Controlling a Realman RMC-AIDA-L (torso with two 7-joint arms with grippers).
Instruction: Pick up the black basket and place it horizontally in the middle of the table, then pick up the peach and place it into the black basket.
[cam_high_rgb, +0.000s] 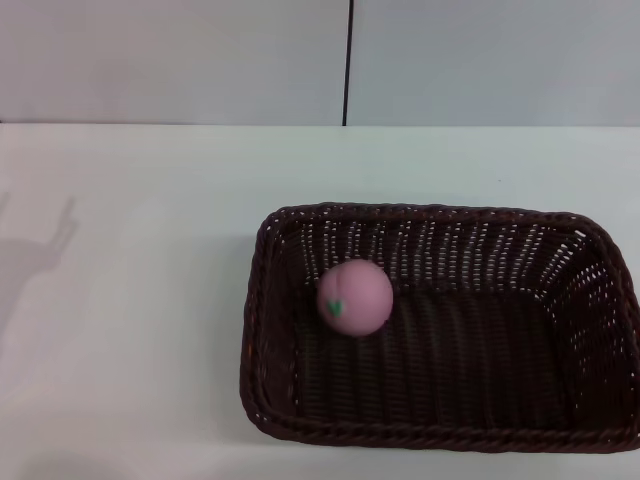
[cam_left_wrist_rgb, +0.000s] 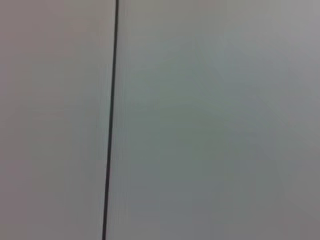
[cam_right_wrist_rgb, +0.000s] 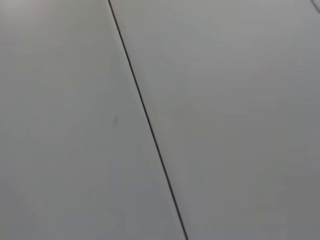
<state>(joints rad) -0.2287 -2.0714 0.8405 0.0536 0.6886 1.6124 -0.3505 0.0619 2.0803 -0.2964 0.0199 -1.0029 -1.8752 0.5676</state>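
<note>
The peach (cam_high_rgb: 355, 297) sits inside the black basket (cam_high_rgb: 440, 436), resting on the woven floor in the basket's left part, close to the far-left corner and just short of the back wall, its small green mark turned toward the camera. The basket lies flat with its long side running across the table (cam_high_rgb: 130, 330), open mouth up, placed toward the right and near edge of the head view, its right rim reaching the picture's border. The left gripper is open; the right gripper does not show in any view, so its fingers cannot be judged: open or closed, I cannot tell. Both wrist cameras show only a pale panelled wall (cam_left_wrist_rgb: 210, 120) with a thin dark seam (cam_left_wrist_rgb: 110, 125) running down it, and that same seam (cam_high_rgb: 348, 60) stands behind the table in the head view.
</note>
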